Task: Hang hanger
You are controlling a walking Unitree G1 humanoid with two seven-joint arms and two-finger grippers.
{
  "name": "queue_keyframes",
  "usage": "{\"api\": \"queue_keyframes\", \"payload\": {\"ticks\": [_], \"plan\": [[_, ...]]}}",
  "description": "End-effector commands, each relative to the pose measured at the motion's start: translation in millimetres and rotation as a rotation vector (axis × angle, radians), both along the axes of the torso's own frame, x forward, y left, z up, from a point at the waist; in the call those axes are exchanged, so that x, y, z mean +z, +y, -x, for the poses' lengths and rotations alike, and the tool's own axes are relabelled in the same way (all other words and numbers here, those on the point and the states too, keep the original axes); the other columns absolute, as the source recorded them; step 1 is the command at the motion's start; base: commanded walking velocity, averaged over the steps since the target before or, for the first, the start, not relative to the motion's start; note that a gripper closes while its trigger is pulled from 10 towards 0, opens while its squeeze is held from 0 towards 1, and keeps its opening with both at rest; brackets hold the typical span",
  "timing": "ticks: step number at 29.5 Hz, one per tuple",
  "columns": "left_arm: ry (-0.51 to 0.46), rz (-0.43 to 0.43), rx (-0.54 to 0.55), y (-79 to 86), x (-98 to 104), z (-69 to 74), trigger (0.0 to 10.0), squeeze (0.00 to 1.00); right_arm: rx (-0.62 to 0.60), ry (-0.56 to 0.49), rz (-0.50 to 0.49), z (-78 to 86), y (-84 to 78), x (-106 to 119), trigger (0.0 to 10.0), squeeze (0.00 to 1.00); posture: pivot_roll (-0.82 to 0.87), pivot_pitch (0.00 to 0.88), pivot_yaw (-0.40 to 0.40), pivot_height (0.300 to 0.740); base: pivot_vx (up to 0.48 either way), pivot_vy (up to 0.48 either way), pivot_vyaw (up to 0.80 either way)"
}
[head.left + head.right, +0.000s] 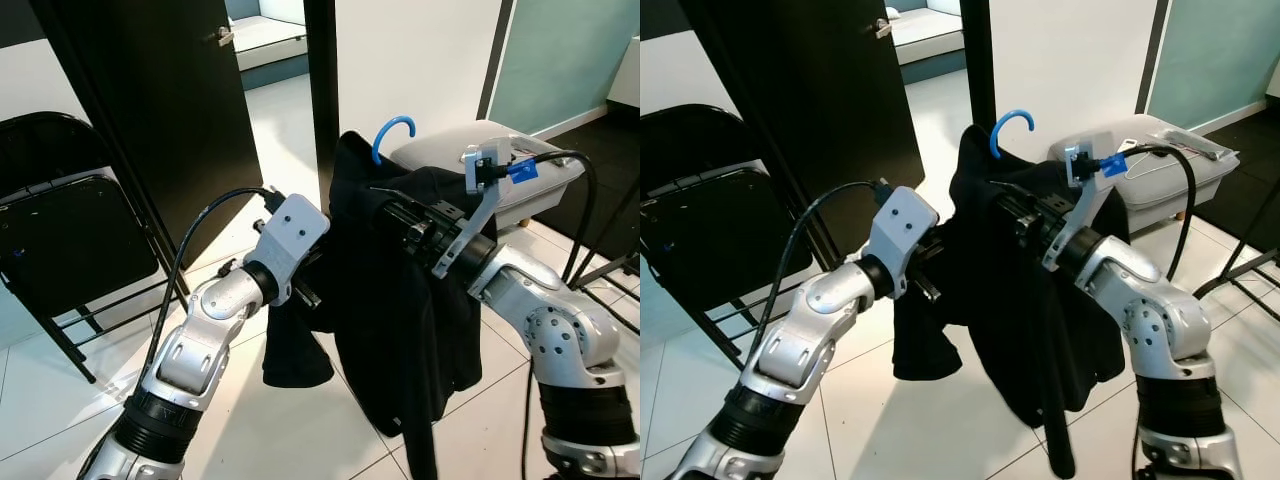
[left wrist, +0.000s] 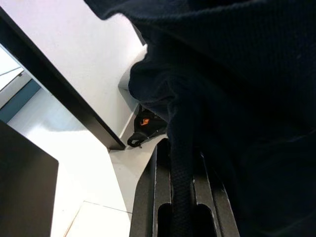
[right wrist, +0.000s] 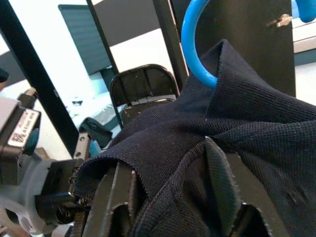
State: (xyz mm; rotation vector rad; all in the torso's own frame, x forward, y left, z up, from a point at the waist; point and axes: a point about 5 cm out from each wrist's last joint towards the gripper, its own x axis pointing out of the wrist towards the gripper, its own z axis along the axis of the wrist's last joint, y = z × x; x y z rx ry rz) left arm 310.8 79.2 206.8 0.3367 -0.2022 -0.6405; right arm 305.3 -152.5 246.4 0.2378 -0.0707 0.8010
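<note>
Hanger [image 1: 392, 136] hook above dark sweater [image 1: 400, 300]; left end effector [image 2: 180, 197] clamping sweater, right end effector [image 3: 168, 197] open around it

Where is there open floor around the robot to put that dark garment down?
Bare white tile floor lies between the two arms below the garment, and beside the folding chair. It is crowded further right, near the grey case and cables. The left pincer grips the cloth; the right one is open around it.

A small label [image 3: 22, 129] on the left wrist mount carries print too blurred to read.
</note>
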Motion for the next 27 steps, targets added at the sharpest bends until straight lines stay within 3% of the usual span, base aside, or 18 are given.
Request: {"api": "queue_keyframes", "payload": {"ticks": [1,2,6,8,11,13,16,17,19,23,27], "plan": [[-0.06,0.019,0.018,7.7,11,-0.6,0.0,0.0,0.017,0.01,0.03,1.3,0.8,-6,10.0,1.0,-0.12,0.01,0.056,0.74,0.0,0.0,0.0],[-0.06,0.019,0.018,7.7,11,-0.6,0.0,0.0,0.017,0.01,0.03,1.3,0.8,-6,10.0,1.0,-0.12,0.01,0.056,0.74,0.0,0.0,0.0],[-0.083,-0.002,0.057,19.4,15,-5.6,0.0,0.0,-0.027,0.007,0.158,6.5,-26.1,-10,10.0,1.0,-0.12,0.019,0.058,0.74,0.0,0.0,0.0],[-0.083,-0.002,0.057,19.4,15,-5.6,0.0,0.0,-0.027,0.007,0.158,6.5,-26.1,-10,10.0,1.0,-0.12,0.019,0.058,0.74,0.0,0.0,0.0],[-0.101,-0.019,0.11,34.6,19,-12.1,0.0,0.0,-0.181,0.003,0.3,5.1,-65.7,-10,10.0,1.0,-0.13,0.024,0.063,0.74,0.0,0.0,0.0],[-0.101,-0.019,0.11,34.6,19,-12.1,0.0,0.0,-0.181,0.003,0.3,5.1,-65.7,-10,10.0,1.0,-0.13,0.024,0.063,0.74,0.0,0.0,0.0],[-0.107,-0.017,0.133,40.1,20,-14.5,0.0,0.0,-0.304,-0.012,0.335,0.5,-86.1,-6,10.0,1.0,-0.13,0.026,0.066,0.74,0.0,0.0,0.0],[-0.107,-0.017,0.133,40.1,20,-14.5,0.0,0.0,-0.304,-0.012,0.335,0.5,-86.1,-6,10.0,1.0,-0.13,0.026,0.066,0.74,0.0,0.0,0.0],[-0.113,-0.004,0.144,42.2,22,-15.0,0.0,0.0,-0.32,-0.038,0.296,2.2,-93.7,0,10.0,0.0,-0.13,0.029,0.066,0.74,0.0,0.0,0.0],[-0.119,0.005,0.144,43.2,24,-14.8,0.0,0.0,-0.307,-0.053,0.273,4.4,-96.1,3,10.0,0.0,-0.12,0.03,0.064,0.74,0.0,0.0,0.0],[-0.13,0.023,0.152,46.8,27,-15.2,0.0,0.0,-0.349,-0.055,0.296,2.9,-109.2,4,10.0,0.0,-0.12,0.031,0.062,0.74,0.0,0.0,0.0]]}}
